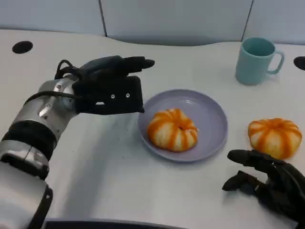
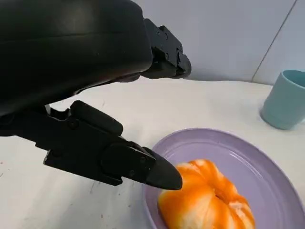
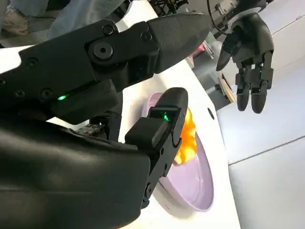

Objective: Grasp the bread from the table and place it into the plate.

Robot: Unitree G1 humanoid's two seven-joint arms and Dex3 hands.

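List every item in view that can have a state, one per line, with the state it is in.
bread in the plate: resting in the dish, untouched.
bread on the table: lying on the table right of the plate, not held.
plate: upright, holds one bread.
cup: upright, handle to the right.
left hand: open, raised beside the plate, holding nothing.
right hand: open, near the bread on the table.

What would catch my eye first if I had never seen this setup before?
Probably the two orange-striped buns: one bread sits in the lilac plate at the table's middle, and a second bread lies on the bare table beside the plate. Then the black hands: the left hand hangs open next to the plate, and the right hand rests open just short of the loose bun. A teal mug stands behind.
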